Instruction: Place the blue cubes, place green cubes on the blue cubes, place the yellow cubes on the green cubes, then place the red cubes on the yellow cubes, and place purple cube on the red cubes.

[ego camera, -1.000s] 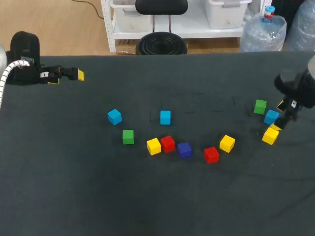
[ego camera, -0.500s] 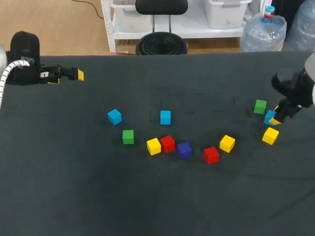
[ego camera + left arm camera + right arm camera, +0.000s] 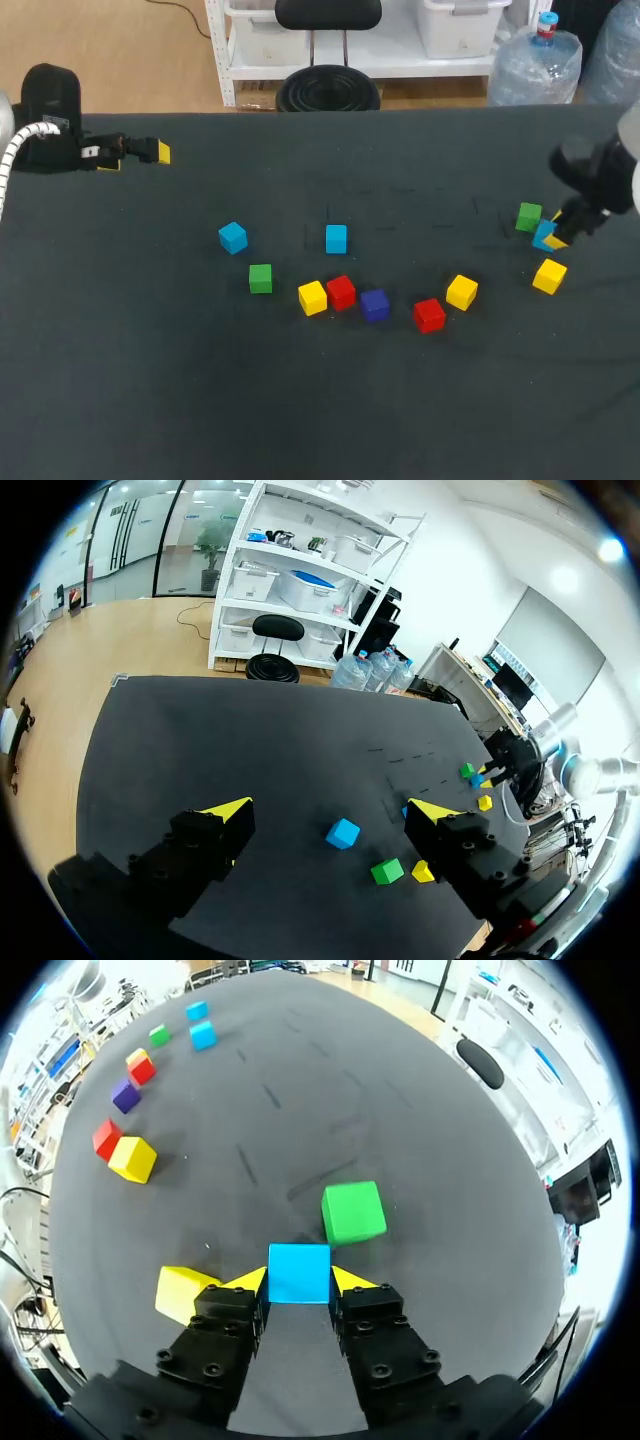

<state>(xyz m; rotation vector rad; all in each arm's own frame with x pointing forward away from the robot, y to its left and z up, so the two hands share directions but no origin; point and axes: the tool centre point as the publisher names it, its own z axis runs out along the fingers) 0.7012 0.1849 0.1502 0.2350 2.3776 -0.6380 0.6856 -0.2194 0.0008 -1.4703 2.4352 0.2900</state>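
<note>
So, nothing's stacked yet: the purple cube (image 3: 374,305), red cubes (image 3: 429,315) and yellow cubes (image 3: 461,292) lie loose in the near row, two blue cubes (image 3: 336,238) and a green cube (image 3: 260,278) sit just behind, the right gripper (image 3: 299,1282) at the right is clamped on another blue cube (image 3: 299,1268) beside a green one (image 3: 353,1212), and the left gripper (image 3: 332,810) hangs wide open and empty, far left.

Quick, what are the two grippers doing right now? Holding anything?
Left gripper: open, holding nothing.
Right gripper: closed on a blue cube.
</note>
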